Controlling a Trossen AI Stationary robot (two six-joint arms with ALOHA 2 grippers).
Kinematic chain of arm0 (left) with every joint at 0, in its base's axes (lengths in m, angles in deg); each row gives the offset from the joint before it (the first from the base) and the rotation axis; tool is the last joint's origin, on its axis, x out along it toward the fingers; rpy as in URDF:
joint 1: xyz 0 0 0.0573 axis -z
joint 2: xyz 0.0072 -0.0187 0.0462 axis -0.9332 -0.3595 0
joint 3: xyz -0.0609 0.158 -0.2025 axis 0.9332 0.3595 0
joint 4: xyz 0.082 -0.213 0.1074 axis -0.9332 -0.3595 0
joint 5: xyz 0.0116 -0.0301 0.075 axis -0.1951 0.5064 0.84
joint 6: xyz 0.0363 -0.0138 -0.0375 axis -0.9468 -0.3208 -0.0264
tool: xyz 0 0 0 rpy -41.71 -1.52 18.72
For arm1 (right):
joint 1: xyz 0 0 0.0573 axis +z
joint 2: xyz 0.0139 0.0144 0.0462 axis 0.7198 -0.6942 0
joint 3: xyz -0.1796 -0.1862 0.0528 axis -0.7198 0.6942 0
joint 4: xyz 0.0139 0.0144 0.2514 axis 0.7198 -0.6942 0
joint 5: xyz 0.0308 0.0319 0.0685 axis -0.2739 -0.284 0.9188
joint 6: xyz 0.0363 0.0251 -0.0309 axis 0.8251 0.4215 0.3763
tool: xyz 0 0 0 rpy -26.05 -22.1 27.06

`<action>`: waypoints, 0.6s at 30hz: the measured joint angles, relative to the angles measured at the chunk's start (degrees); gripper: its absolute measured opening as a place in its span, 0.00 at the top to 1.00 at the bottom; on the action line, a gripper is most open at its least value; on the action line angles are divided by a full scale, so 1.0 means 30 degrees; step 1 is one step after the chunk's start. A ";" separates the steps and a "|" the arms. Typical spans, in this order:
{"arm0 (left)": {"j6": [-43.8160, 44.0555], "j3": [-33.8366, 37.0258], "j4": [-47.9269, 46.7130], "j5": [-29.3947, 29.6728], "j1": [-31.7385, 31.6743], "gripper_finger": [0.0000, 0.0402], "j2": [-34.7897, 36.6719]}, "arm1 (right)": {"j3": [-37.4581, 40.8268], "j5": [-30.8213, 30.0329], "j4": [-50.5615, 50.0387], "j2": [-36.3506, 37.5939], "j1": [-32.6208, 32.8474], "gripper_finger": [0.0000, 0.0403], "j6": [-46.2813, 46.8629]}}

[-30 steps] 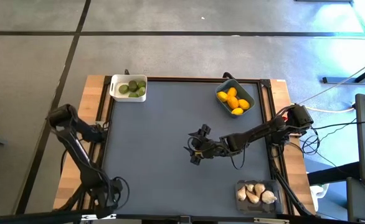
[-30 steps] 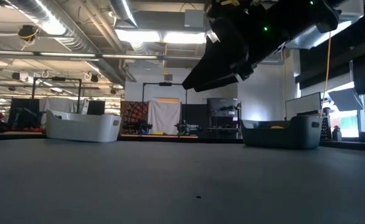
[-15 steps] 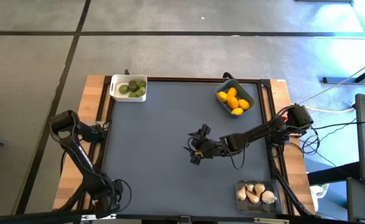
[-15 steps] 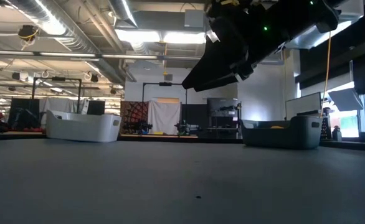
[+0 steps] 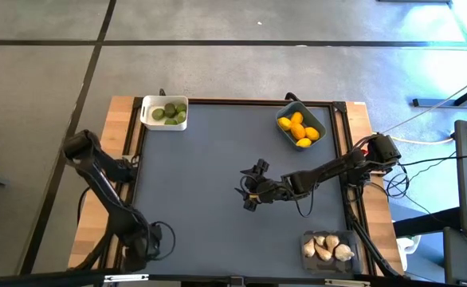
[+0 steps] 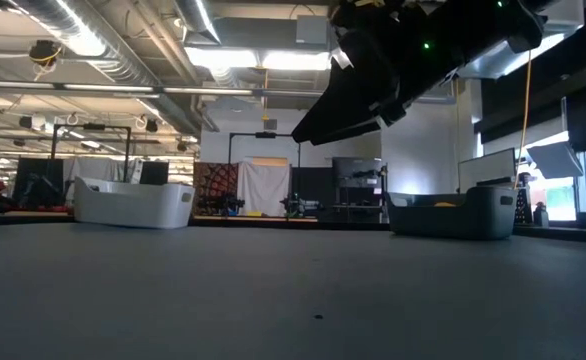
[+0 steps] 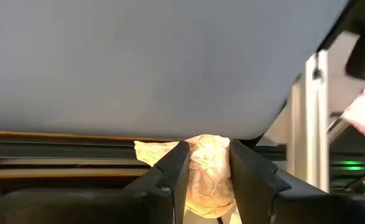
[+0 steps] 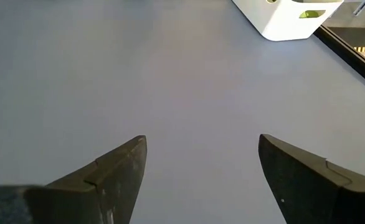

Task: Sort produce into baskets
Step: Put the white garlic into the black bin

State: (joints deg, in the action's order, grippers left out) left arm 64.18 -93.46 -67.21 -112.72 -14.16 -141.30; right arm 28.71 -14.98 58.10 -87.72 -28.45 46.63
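Note:
A white basket (image 5: 149,107) at the far left holds green fruits (image 5: 170,113). A blue-grey basket (image 5: 316,116) at the far right holds yellow-orange fruits (image 5: 300,131). A dark grey basket (image 5: 327,236) at the near right holds garlic bulbs (image 5: 326,249). My left gripper (image 5: 150,239) is at the mat's near left corner, shut on one whitish garlic bulb (image 7: 208,174). The gripper hides this bulb in the high view. My right gripper (image 5: 249,191) hangs open above the middle of the mat, with bare mat between its fingers (image 8: 201,162). My left gripper has the garlic bulb pinched between its two fingers, one finger (image 7: 177,171) on each side of the bulb's papery skin (image 7: 198,180). The bulb hangs at the mat's edge. It is lifted off the table.
The dark mat (image 5: 217,159) has wooden strips (image 5: 122,127) along its sides. A metal frame post (image 7: 307,124) stands near my left gripper. Cables (image 5: 401,183) hang off the table's right side. The mat between the baskets lies bare.
My left gripper has shifted a little toward the mat's far side at the near left corner, and its arm's elbow has swayed. My right arm has kept still.

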 joint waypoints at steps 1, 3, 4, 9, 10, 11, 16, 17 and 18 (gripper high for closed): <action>-0.0001 0.0000 -0.0210 0.0353 -0.0153 0.76 0.0426 | 0.0000 0.0000 0.0000 0.0000 -0.0004 0.24 0.0000; -0.0023 0.0000 -0.0291 0.1074 -0.0521 0.76 0.1258 | 0.0000 0.0000 0.0000 0.0000 -0.0001 0.24 0.0000; -0.0036 0.0000 -0.0278 0.1513 -0.0720 0.76 0.1711 | 0.0000 0.0000 0.0000 0.0000 -0.0003 0.24 -0.0006; -0.1092 0.0000 -0.0513 0.3998 -0.1833 0.76 0.3979 | 0.0000 -0.0003 -0.0022 0.0000 0.0000 0.24 -0.0007; -0.1442 0.0000 -0.0587 0.4647 -0.2081 0.76 0.4430 | 0.0000 -0.0007 -0.0018 0.0000 0.0000 0.24 -0.0010; -0.1890 0.0000 -0.0572 0.5440 -0.2328 0.75 0.4876 | 0.0000 -0.0007 -0.0017 0.0000 0.0000 0.24 -0.0015; -0.5018 0.0000 -0.0495 0.9348 -0.3585 0.75 0.6795 | -0.0290 0.0022 0.0075 0.0000 0.0000 0.24 -0.0153; -0.5784 0.0000 -0.0441 1.0238 -0.3850 0.75 0.7081 | -0.0487 0.0022 0.0131 0.0000 0.0000 0.24 -0.0433; -0.6534 0.0000 -0.0333 1.1091 -0.4128 0.75 0.7331 | -0.0706 0.0022 0.0145 0.0000 0.0007 0.24 -0.0770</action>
State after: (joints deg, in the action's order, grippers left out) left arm 44.57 -93.46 -68.21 -79.45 -26.55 -119.31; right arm 26.59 -14.92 58.53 -87.72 -28.43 44.32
